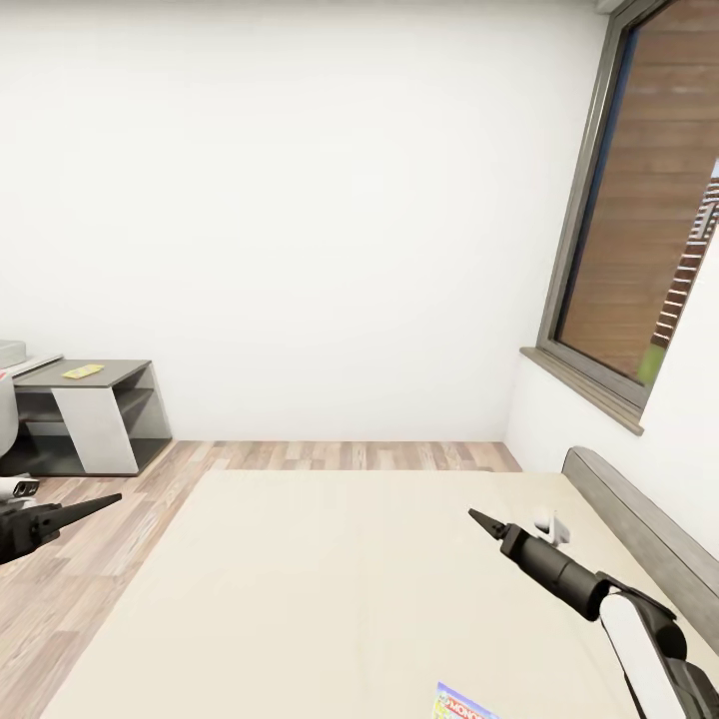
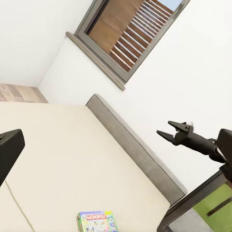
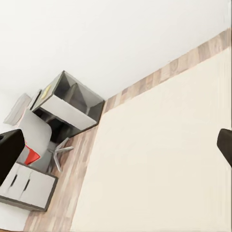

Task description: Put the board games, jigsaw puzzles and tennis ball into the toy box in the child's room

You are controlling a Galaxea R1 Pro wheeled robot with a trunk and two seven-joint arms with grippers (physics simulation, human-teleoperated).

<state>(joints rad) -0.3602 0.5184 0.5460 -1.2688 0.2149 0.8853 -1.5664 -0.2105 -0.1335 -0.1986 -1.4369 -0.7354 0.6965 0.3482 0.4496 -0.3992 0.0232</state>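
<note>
My right gripper (image 1: 487, 523) hangs over the far right part of the bed (image 1: 330, 589), near the grey headboard (image 1: 639, 519); in the left wrist view its two dark fingers (image 2: 170, 130) stand wide open, with nothing between them and nothing touching them. My left gripper (image 1: 95, 504) reaches out at the left side of the bed, above the wood-plank floor (image 1: 90, 569) beside the mattress edge; from the head it reads as a single dark point, so I cannot tell whether its fingers are parted or closed, and I see nothing held in it. A green and white Monopoly board game (image 2: 95, 221) lies flat on the beige mattress, close to me at the near edge of the head view (image 1: 461, 704), well apart from both grippers and nearer my right arm than my left. Against the white wall on the far left stands a low dark-grey-topped cabinet (image 1: 95, 414) with a small yellow item (image 1: 83, 371) lying on top, too small to identify. A tall dark-framed window (image 1: 639, 200) fills the wall to the right above the headboard.
</note>
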